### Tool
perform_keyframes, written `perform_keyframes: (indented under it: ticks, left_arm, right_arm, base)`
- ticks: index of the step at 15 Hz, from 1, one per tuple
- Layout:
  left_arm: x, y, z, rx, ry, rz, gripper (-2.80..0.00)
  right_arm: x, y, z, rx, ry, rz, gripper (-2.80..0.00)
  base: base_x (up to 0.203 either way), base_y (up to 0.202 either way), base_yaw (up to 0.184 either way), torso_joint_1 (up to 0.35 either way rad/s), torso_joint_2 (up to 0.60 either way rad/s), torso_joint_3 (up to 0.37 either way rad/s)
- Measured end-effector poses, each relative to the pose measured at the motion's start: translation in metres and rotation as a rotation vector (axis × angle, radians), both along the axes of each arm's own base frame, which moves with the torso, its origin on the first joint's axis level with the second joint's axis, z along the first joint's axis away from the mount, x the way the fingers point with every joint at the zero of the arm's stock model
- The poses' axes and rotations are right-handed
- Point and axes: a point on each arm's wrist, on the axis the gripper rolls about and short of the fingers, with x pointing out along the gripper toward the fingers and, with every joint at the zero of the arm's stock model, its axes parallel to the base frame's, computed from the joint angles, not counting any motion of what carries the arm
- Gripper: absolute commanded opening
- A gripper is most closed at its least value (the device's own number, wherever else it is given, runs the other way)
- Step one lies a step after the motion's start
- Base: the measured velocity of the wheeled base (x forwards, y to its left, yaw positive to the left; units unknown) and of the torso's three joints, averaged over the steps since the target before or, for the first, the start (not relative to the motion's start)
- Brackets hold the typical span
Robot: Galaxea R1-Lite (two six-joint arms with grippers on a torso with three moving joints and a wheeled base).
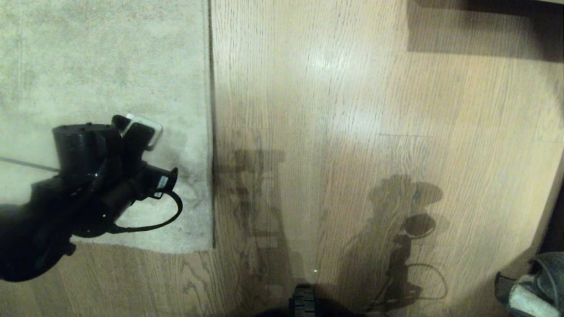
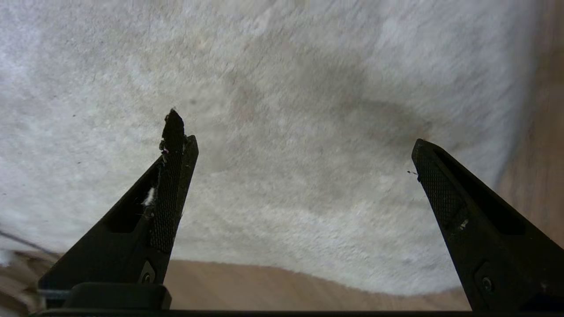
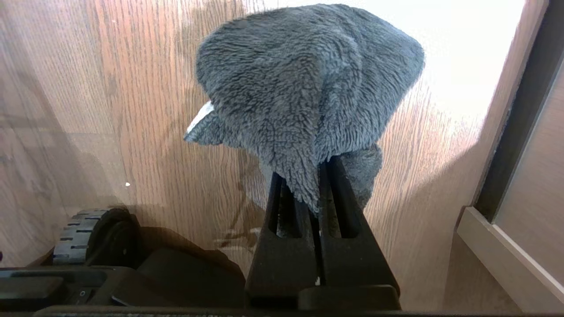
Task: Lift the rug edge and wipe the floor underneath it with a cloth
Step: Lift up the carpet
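1. We judge that we are in the approach to the lift: the rug (image 1: 110, 79) lies flat on the floor (image 1: 352, 132), and nothing is raised yet.

2. Our left tool (image 2: 295, 154) hangs over the rug close to its near corner, jaws spread wide and holding nothing. In the left wrist view both fingers (image 2: 169, 193) stand apart over the pale pile, with the wood showing beyond the rug's border on two sides.

3. The rug edge (image 1: 211, 132) runs straight along the floor just beside the left tool, toward the robot's right, and meets the near border at a square corner (image 1: 210, 250). We cannot tell whether the fingertips touch the pile.

4. Our right tool (image 3: 315, 193) is clamped tight on the cloth (image 3: 308, 88), a fluffy dark grey rag with a pale strip showing at one fold. It is held above bare floor near a dark frame (image 3: 520, 110) at the robot's right, well apart from the rug; in the head view only a bit of it shows at the lower right.

5. The next move, as we see it, calls for shifting the left tool outward to the border, getting one finger under the thin edge, closing, and raising it.

6. Only then should the right tool bring the cloth across to wipe the uncovered planks.
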Motion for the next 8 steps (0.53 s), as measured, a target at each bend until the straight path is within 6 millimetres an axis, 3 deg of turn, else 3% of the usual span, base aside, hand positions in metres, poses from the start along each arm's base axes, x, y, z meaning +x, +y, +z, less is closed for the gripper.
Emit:
perform_keyframes:
  ticks: [8]
  left_arm:
    - [0.028,-0.038,-0.014,-0.062,0.020,-0.076,0.00]
  right_arm:
    - [0.000,0.000,0.000,0.000,0.000,-0.001,-2.80]
  base:
    - [0.000,0.000,0.000,0.000,0.00,0.000]
